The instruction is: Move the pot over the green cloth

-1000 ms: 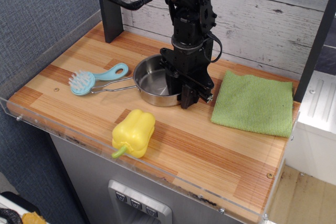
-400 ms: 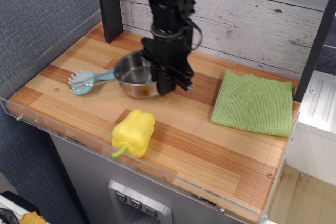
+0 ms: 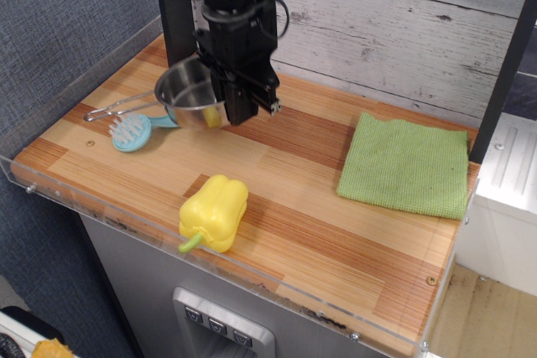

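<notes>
One robot arm reaches down from the top of the picture over a striped wooden worktop (image 3: 319,207). Its black fingers (image 3: 237,109) are closed on the near right rim of the pot (image 3: 186,94), one finger inside the bowl and the other outside. The pot is lifted clear of the worktop and tilted, its shiny steel bowl facing up and to the left, with its thin wire handle (image 3: 117,108) pointing left. It hangs over the back left part of the worktop.

Below the pot's handle lies a light blue brush (image 3: 134,130), bristles up. A yellow toy pepper (image 3: 213,213) sits near the front edge, well apart from the pot. The green cloth (image 3: 406,166) lies flat on the right side of the worktop, well apart from the pot, with bare wood between them. A whitewashed plank wall (image 3: 394,31) runs behind, and a clear plastic lip (image 3: 210,262) edges the front.
</notes>
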{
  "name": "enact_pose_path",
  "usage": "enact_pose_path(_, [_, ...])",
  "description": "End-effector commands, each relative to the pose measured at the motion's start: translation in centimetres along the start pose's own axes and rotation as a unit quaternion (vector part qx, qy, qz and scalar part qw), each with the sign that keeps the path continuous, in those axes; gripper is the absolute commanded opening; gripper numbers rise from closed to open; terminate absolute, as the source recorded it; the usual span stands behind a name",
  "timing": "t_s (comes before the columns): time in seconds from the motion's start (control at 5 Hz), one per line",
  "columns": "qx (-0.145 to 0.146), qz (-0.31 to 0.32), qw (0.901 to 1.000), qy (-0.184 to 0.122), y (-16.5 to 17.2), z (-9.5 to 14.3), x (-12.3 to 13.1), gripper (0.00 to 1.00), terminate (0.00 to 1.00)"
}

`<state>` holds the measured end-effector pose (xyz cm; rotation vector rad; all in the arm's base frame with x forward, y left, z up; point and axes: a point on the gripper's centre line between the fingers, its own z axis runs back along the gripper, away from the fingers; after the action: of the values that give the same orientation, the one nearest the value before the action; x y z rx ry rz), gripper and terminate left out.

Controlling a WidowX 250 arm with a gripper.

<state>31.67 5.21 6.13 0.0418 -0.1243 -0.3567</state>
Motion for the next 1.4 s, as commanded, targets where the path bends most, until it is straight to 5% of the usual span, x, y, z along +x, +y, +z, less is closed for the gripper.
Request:
enact_pose_path(0.0, [-0.012,-0.012,0.9974,-0.07,-2.9,4.6,3.9,0.0,0.0])
enact_pose_path(0.2, [-0.032,-0.015,0.9974,-0.063,-5.6,4.6,5.9,0.0,0.0])
enact_pose_path(0.6, [-0.014,-0.051,0.9979,-0.036,-10.7,3.7,8.2,0.0,0.0])
enact_pose_path(1.2, [0.023,-0.096,0.995,0.019,-13.7,-0.8,7.3,0.0,0.0])
